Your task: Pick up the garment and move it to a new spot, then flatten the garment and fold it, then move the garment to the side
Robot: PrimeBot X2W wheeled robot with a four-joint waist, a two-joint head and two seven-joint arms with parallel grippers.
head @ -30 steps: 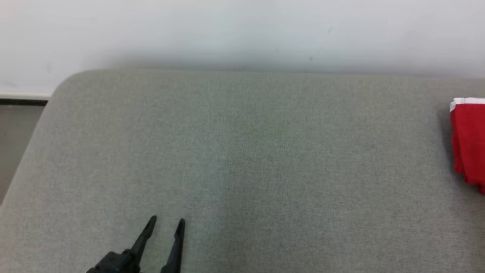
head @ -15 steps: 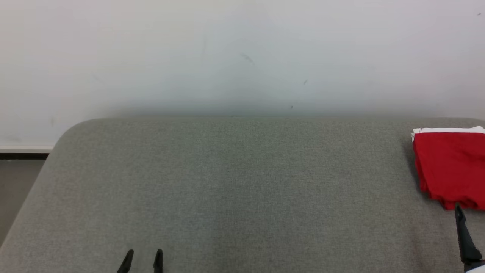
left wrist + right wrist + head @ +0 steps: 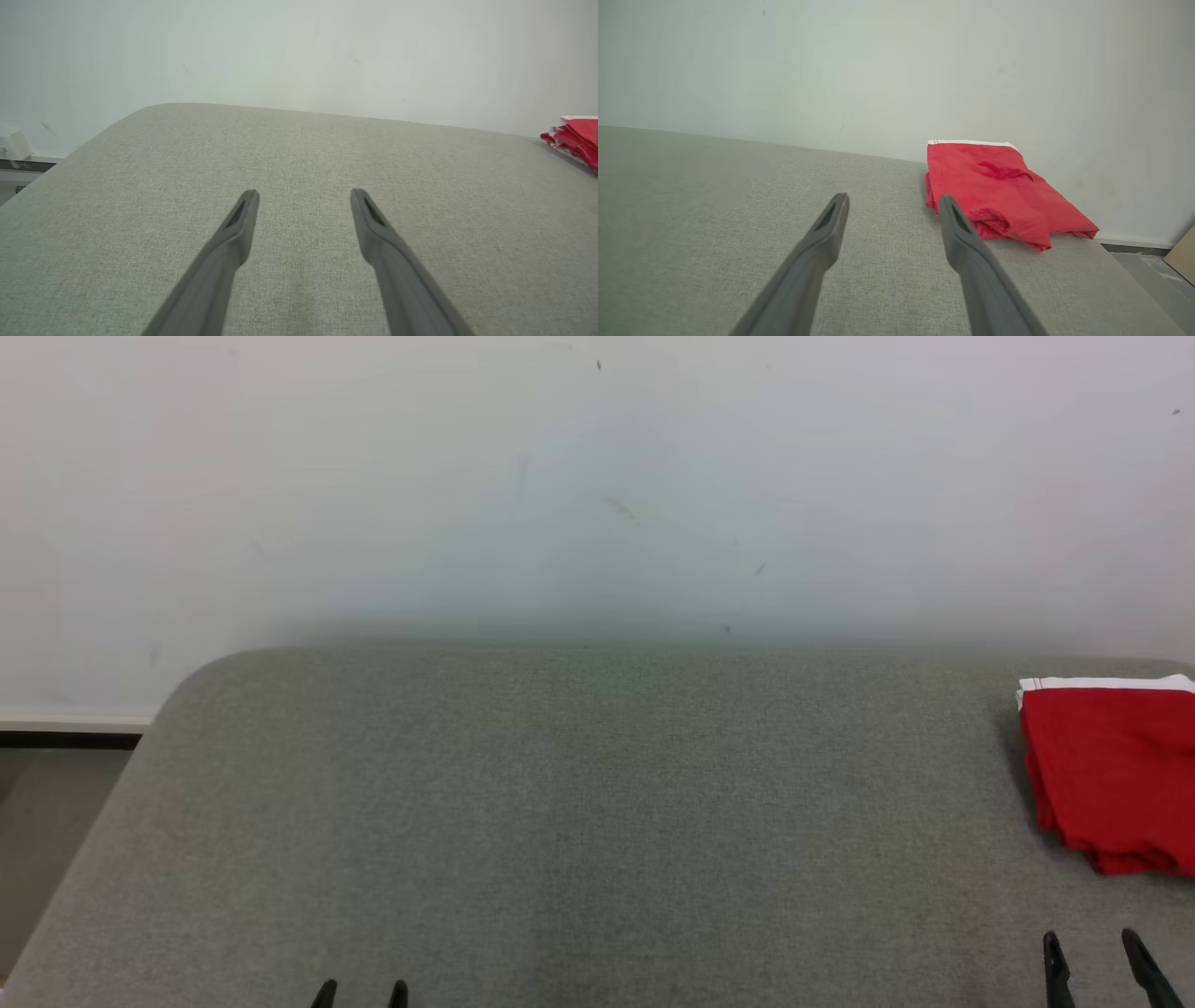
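Note:
The garment (image 3: 1111,775) is red cloth with a white band along its far edge, folded into a neat pile at the right end of the grey table (image 3: 579,821). It also appears in the right wrist view (image 3: 999,191) and at the edge of the left wrist view (image 3: 574,137). My right gripper (image 3: 1092,947) is open at the lower right, short of the garment and apart from it, nothing between its fingers (image 3: 831,224). At the lower left my left gripper (image 3: 361,989) is open and empty over bare cloth surface, as its own view (image 3: 303,193) confirms.
A pale wall (image 3: 597,485) runs close behind the table's far edge. The table's rounded left corner (image 3: 196,672) drops to a floor strip with dark skirting (image 3: 65,739). Past the table's right end lies floor with a tan board (image 3: 1183,254).
The head camera has tilted upward, showing more wall. My left gripper has drawn back toward the bottom edge. My right gripper has come into view, both its fingers now showing below the garment.

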